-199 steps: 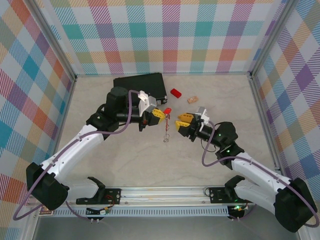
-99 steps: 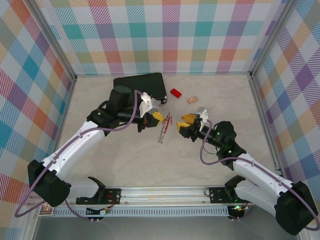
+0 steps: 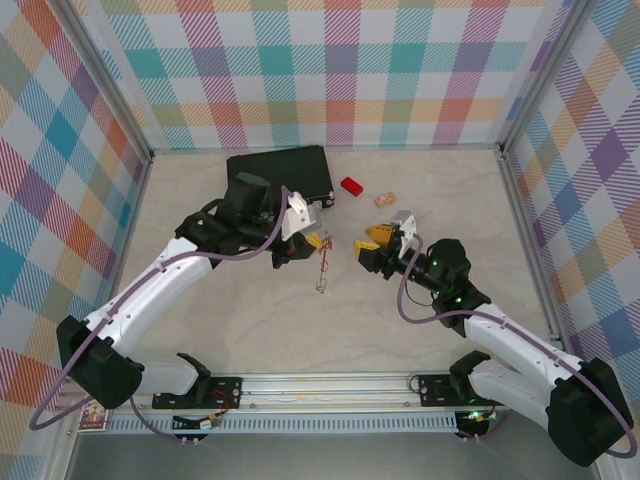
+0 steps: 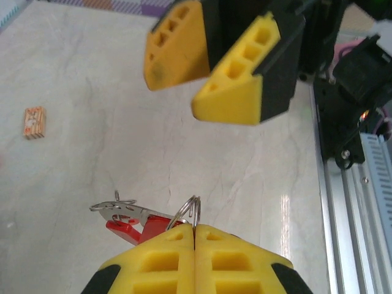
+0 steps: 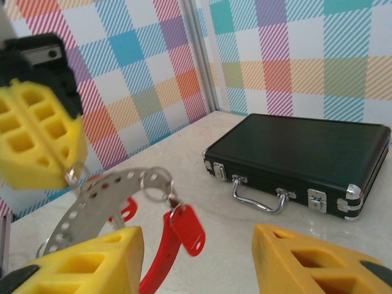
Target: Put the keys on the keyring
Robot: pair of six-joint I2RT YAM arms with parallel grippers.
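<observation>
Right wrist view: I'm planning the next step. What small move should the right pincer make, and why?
Probably move the right pincer towards the red-headed key: it hangs beyond its open jaws, while the shut left pincer holds the keyring.

Silver keyring (image 5: 92,193) with red key (image 5: 187,229), black case (image 5: 300,153), pastel plaid walls (image 3: 330,70), perhaps an orange block (image 4: 35,122).

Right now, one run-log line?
left tool: shut on keyring | right tool: open, empty, beside keyring | key: attached to keyring
</observation>
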